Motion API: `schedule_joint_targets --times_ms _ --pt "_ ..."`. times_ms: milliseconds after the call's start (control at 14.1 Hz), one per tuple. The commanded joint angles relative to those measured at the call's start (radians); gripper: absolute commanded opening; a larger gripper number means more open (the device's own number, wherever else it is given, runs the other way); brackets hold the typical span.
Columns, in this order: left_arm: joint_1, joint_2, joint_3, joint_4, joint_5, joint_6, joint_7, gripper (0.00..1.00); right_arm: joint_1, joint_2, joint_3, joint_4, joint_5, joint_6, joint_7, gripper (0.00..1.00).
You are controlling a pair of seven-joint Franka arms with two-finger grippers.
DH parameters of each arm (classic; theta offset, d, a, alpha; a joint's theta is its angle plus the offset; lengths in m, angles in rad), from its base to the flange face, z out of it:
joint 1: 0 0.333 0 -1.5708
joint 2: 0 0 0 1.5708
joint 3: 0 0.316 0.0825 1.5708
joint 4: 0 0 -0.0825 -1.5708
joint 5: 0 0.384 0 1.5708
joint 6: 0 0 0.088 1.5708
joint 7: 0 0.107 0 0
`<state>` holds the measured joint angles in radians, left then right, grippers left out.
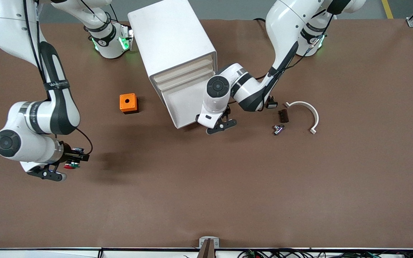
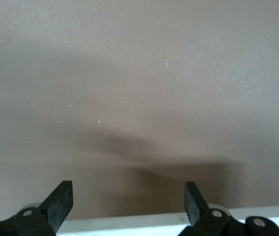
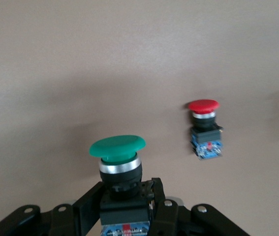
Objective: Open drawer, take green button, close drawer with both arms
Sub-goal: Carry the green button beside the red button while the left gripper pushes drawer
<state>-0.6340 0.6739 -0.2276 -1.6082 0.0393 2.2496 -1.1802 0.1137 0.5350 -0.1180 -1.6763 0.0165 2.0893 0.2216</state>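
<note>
drawer (image 1: 186,104) stands pulled out from its cabinet (image 1: 172,43); your left claw (image 1: 221,125), spread and empty, sits at its front edge, while the right claw (image 1: 54,172) clamps the button (image 3: 117,147), well clear.

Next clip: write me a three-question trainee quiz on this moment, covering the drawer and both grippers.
1. True or false: the cabinet's bottom drawer is shut.
2. The right gripper, up over the table at the right arm's end, is shut on: A) a red button, B) the green button, C) an orange box.
3. Fill in: the left gripper, beside the drawer's front, has its fingers ____.
Key: 1 false; 2 B; 3 open.
</note>
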Motion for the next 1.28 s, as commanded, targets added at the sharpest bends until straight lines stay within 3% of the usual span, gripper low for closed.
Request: schedule_joint_targets --times_ms 0,780,993,1205 --pt "-0.024 0.007 0.001 -0.004 0.008 0.027 -0.042 1.0 -0.003 0.011 0.009 -0.048 -0.006 0.067 -0.007 0.18" --pt "-0.134 0.016 -0.021 -0.019 0.004 0.028 -0.179 1.0 -0.006 0.126 0.015 -0.051 0.005 0.198 -0.008 0.21" --pt "-0.154 0.03 -0.026 -0.018 -0.012 0.031 -0.188 1.0 -0.003 0.134 0.015 -0.051 0.005 0.198 -0.008 0.27" --pt "-0.158 0.042 -0.039 -0.018 -0.079 0.073 -0.187 1.0 -0.002 0.141 0.017 -0.051 0.006 0.219 -0.008 0.39"
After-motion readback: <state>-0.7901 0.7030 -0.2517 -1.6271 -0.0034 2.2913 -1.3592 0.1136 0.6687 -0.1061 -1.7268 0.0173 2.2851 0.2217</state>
